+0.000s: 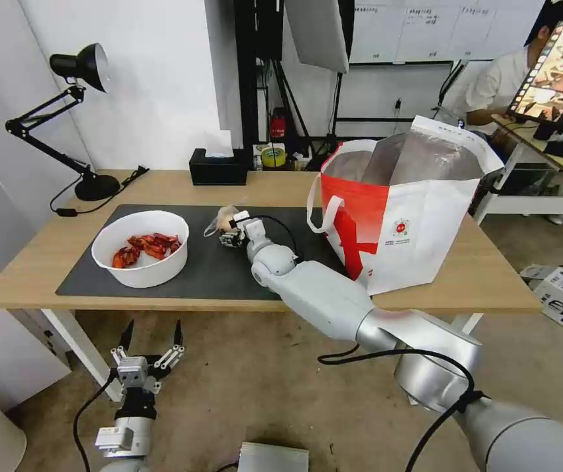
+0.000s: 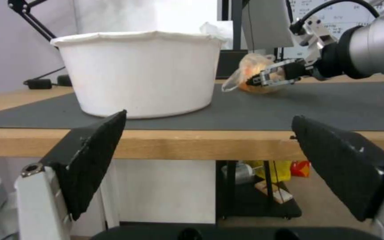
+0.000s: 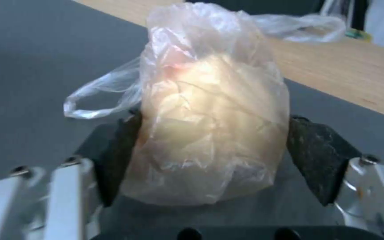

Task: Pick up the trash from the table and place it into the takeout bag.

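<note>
Crinkled clear plastic bag [image 3: 210, 126]; matt grey mat [image 1: 209, 262]; light wood table [image 1: 45, 262]; foil-lined takeout bag [image 1: 419, 229].

White wall [image 1: 163, 78], black desk lamp [image 1: 78, 72], beige floor [image 1: 261, 393], whiteboard [image 1: 425, 29] behind.

the dark mat [image 1: 209, 269] has a bare strip between the white bowl [image 1: 142, 248] on the robot's left and the takeout bag [image 1: 404, 210] on its right; the right gripper [image 1: 231, 231] and its arm lie across that strip, its pads against both sides of the knotted clear bag [image 3: 210, 126]. the takeout bag stands tall and open-mouthed at the mat's right end, its white loop handle [image 1: 324, 213] hanging on the side facing the arm. behind the mat, the black tissue box [image 1: 218, 168] and the lamp base [image 1: 96, 187] line the desk [image 1: 45, 262] back edge. the left gripper [image 1: 151, 335] hangs spread below the desk's front edge, with the bowl's wall rising just past that edge.
</note>
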